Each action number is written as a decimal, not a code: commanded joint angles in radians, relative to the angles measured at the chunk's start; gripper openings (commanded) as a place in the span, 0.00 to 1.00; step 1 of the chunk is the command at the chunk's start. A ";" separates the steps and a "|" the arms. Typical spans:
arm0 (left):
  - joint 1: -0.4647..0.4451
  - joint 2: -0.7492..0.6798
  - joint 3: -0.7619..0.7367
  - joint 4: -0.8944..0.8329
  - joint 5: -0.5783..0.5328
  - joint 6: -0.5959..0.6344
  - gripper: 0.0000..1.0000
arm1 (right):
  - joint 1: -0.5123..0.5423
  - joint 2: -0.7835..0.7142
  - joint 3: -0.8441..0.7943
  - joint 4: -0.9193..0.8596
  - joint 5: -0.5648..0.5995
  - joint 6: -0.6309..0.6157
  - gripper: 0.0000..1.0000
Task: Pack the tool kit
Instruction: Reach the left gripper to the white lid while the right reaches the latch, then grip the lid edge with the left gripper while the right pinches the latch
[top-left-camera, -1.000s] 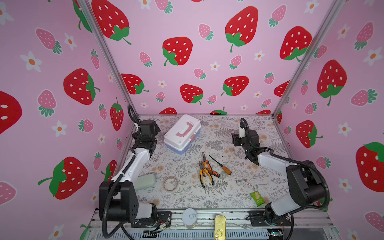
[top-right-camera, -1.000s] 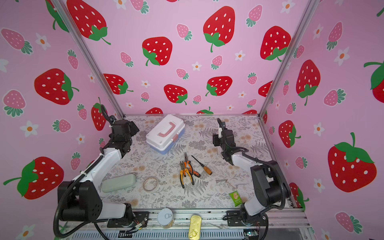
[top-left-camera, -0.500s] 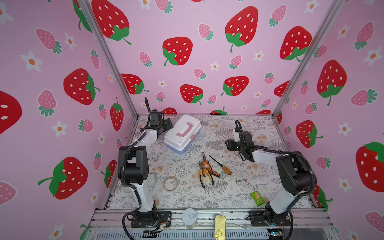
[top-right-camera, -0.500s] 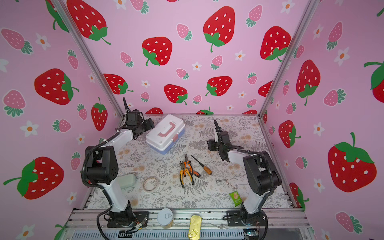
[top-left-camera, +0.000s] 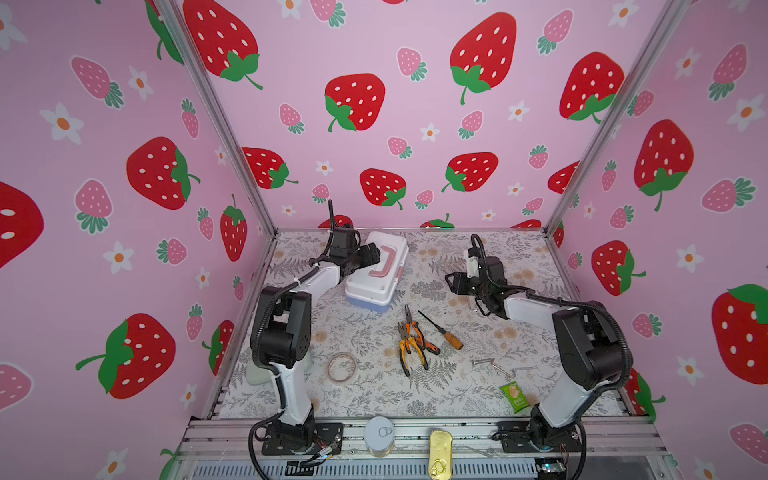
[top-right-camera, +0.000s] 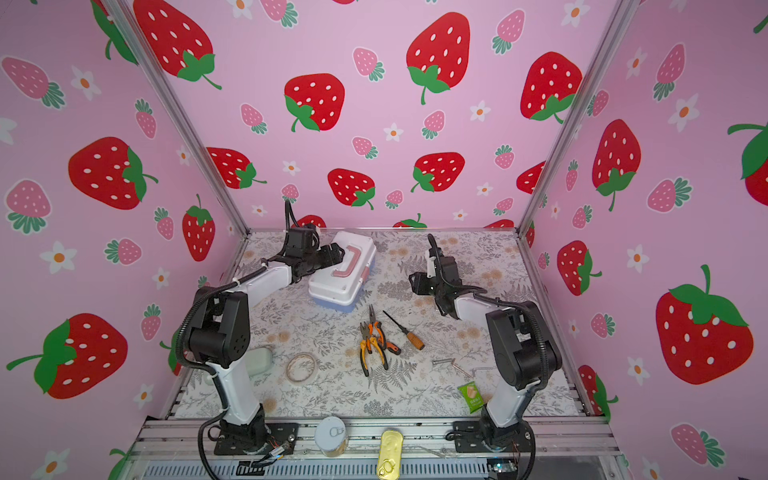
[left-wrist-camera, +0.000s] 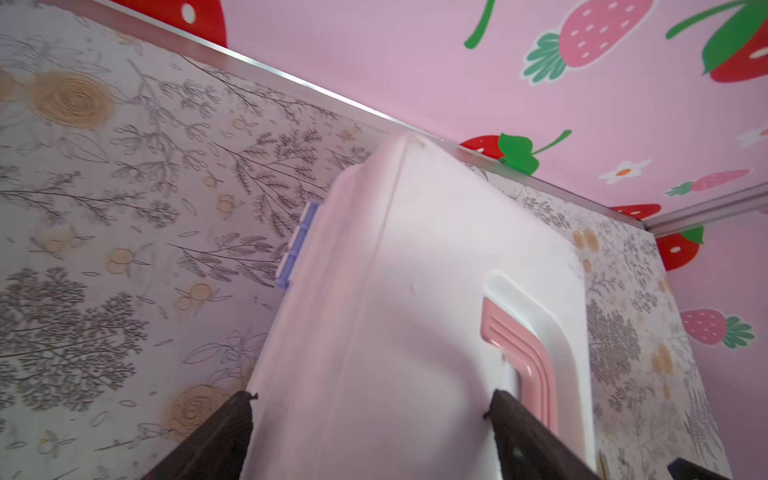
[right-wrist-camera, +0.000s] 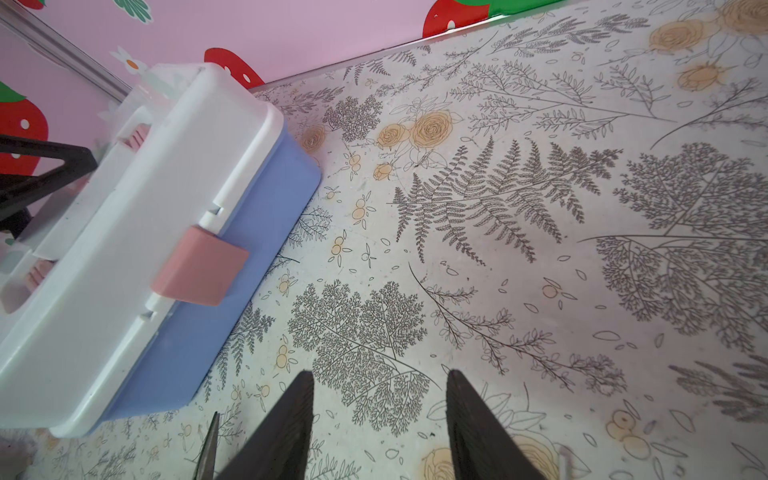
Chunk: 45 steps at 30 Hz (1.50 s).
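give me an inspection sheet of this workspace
surface: floral mat, tools lying loose on it
job's things: tool case closed, latch down; pliers, screwdriver, hex keys outside it on the mat
clutter: tape ring, green sachet, pale green case behind the left arm, two tins on the front rail
grippers: left gripper open over the case lid; right gripper open, empty, above bare mat
cables: black hoses run along both arms, none on the mat
surroundings: pink strawberry walls on three sides
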 joint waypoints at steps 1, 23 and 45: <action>-0.030 0.006 0.010 -0.058 -0.010 -0.008 0.91 | 0.003 -0.044 -0.011 -0.008 -0.009 0.014 0.53; -0.123 -0.075 0.185 -0.409 -0.245 0.209 0.99 | -0.077 0.124 -0.055 0.427 -0.521 0.236 0.65; -0.133 0.097 0.311 -0.439 -0.222 0.196 0.84 | 0.022 0.558 0.253 0.792 -0.613 0.635 0.71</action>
